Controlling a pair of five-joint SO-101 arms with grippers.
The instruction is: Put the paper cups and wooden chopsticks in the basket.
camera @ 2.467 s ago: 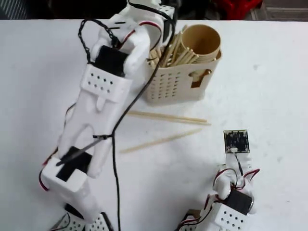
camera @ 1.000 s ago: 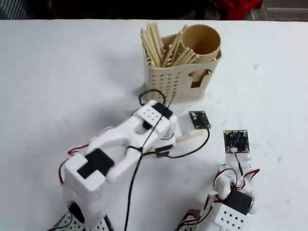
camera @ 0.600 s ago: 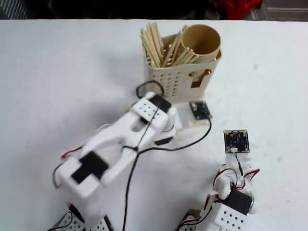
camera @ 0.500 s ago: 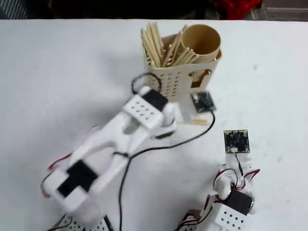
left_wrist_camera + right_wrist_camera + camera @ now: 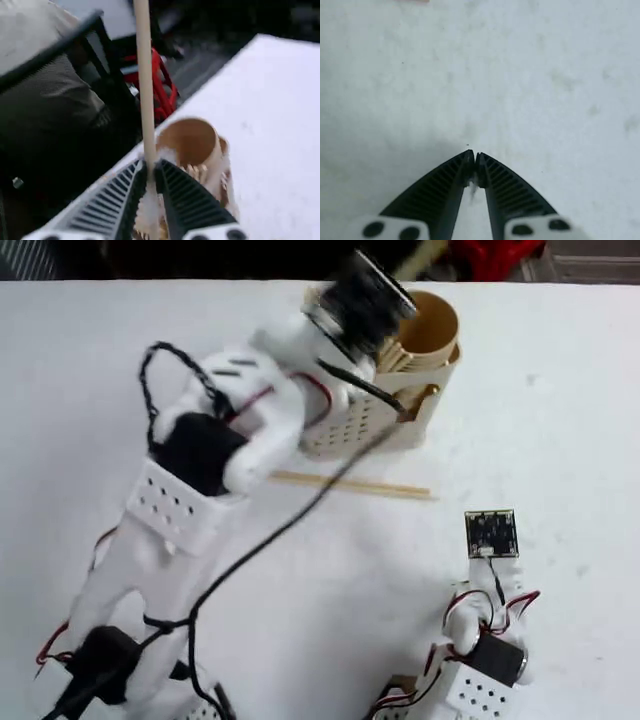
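White table (image 5: 100, 390) has one chopstick (image 5: 142, 75) fewer: left gripper (image 5: 150, 166), clamped on it, has swung up over the basket (image 5: 352, 426)

This looks like a robotics lab or maker's workroom: a plain white worktop (image 5: 560, 390) carries white printed-plastic arms (image 5: 178, 510) with loose black and red wiring (image 5: 300, 510) and a bare circuit board (image 5: 491, 532) (its components exposed). Beyond the edge stands a mesh-backed office chair (image 5: 52, 100) beside a red frame (image 5: 162, 85).
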